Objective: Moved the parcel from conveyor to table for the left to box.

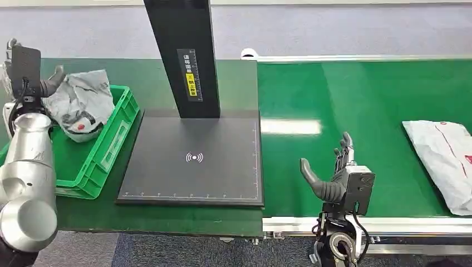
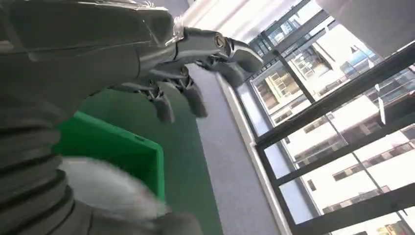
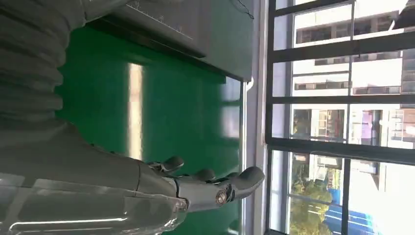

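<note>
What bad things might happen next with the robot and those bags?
1. The grey parcel sits crumpled over the green box's rim beside the left robot hand; it might slip out rather than settle inside.
2. The white parcel lies on the conveyor, well away from the open right robot hand, which may grab it badly at its edge.
3. Carrying it across, the arm might bump the black scanner post.

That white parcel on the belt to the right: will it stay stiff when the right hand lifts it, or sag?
The white parcel looks like a wrinkled poly mailer, so it will probably sag. Its glossy film may slip in the right hand. It lies flat, so rolling seems unlikely.
</note>
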{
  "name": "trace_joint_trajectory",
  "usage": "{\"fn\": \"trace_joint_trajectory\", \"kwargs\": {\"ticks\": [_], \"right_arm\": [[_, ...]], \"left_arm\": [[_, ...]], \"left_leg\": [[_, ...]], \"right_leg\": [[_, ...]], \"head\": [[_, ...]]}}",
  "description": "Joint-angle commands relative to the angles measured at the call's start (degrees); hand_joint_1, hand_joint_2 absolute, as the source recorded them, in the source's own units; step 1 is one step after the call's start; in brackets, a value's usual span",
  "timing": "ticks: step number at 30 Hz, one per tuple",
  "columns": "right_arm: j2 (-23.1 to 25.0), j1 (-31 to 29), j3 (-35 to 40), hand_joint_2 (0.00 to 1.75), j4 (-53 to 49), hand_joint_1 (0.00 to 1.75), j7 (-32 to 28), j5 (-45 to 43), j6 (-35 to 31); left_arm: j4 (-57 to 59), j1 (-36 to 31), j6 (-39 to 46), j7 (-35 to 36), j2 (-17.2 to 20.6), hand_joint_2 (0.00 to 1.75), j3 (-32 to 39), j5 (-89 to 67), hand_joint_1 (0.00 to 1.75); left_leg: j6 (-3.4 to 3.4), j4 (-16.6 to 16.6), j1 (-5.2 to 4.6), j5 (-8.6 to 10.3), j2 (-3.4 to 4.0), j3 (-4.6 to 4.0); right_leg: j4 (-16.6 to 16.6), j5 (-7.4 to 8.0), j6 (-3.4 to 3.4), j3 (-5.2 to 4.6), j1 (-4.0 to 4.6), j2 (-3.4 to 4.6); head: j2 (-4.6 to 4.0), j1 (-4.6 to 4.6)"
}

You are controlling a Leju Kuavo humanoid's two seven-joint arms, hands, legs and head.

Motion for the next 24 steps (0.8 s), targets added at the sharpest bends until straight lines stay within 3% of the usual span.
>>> {"fn": "trace_joint_trajectory", "kwargs": {"ticks": [1,6,14,15,17,18,20,21,22,24], "right_arm": [[-0.8,-1.8,0.4,1.75,3.5,0.00,0.4,0.1,0.1],[-0.5,-1.0,-0.1,1.75,3.3,0.00,0.6,0.8,-0.2],[-0.5,-0.7,-0.1,1.75,3.5,0.00,0.6,0.9,-0.2],[-0.2,0.0,-0.8,1.75,3.3,0.00,0.4,1.4,-0.9],[-0.2,0.9,-1.8,1.75,3.0,0.00,0.4,1.4,-1.0],[-0.3,0.9,-2.0,1.75,3.2,0.00,0.3,1.3,-0.8],[-0.3,0.9,-2.0,1.75,3.2,0.00,0.3,1.3,-0.8],[-0.4,0.7,-2.2,1.75,3.6,0.00,0.3,1.1,-0.3],[-0.1,1.7,-2.1,1.75,4.3,0.00,-0.1,1.5,1.2],[0.3,3.3,-1.2,1.75,5.3,0.00,-1.7,1.1,1.8]], "left_arm": [[3.4,-3.9,3.7,5.1,-0.6,1.75,-2.2,-4.0,0.00],[0.4,-2.4,12.0,1.9,-1.0,1.75,-4.0,-7.9,0.00],[-0.2,-2.5,12.3,2.3,-1.5,1.75,-4.3,-8.1,0.00],[-15.3,3.1,10.9,-7.8,-5.2,1.75,-6.7,-4.0,0.00],[-41.3,14.3,3.8,-10.9,-10.2,1.75,-13.8,4.1,0.00],[-48.1,17.7,1.7,-10.5,-11.0,1.75,-17.0,6.5,0.00],[-48.1,17.7,1.7,-10.5,-11.0,1.75,-17.0,6.5,0.00],[-54.2,21.4,-0.3,-9.8,-12.1,1.75,-20.8,8.0,0.00],[-69.8,37.6,-15.7,-14.8,-12.8,1.75,-31.0,24.1,0.00],[-74.2,52.3,-14.8,-18.2,-12.3,1.75,-41.8,23.9,0.00]], "left_leg": [[0.04,0.0,0.06,0.04,-0.17,-0.08],[0.03,0.0,0.04,0.03,-0.14,-0.04],[0.04,0.0,0.06,0.03,-0.21,-0.03],[0.05,0.0,0.04,0.03,-0.16,-0.01],[0.05,0.0,0.05,0.06,-0.31,-0.05],[0.06,0.0,0.05,0.07,-0.37,-0.04],[0.15,-0.1,0.02,0.05,-0.55,0.05],[0.07,0.0,-0.02,-0.01,-0.21,-0.02],[0.11,0.0,-0.03,-0.03,-0.28,-0.04],[0.14,-0.5,-0.21,0.03,-0.20,0.39]], "right_leg": [[0.0,0.04,-0.01,-0.01,0.06,-0.01],[0.0,0.02,-0.01,0.01,0.04,-0.02],[-0.1,0.01,0.00,0.04,0.06,-0.06],[-0.1,0.03,0.00,0.04,0.04,0.02],[-0.1,0.02,0.01,0.07,0.05,-0.18],[-0.2,0.01,0.02,0.09,0.05,-0.24],[-0.3,-0.01,0.08,0.24,0.02,-0.31],[-0.1,0.00,0.03,0.05,-0.02,-0.06],[-0.1,-0.02,0.05,0.07,-0.03,-0.08],[-0.5,0.03,0.08,0.47,-0.22,-0.02]], "head": [[-0.02,0.00],[-0.02,0.02],[0.00,0.02],[0.00,0.00],[0.00,0.02],[0.00,0.02],[-0.02,0.04],[0.00,-0.07],[-0.02,0.02],[0.00,0.07]]}}
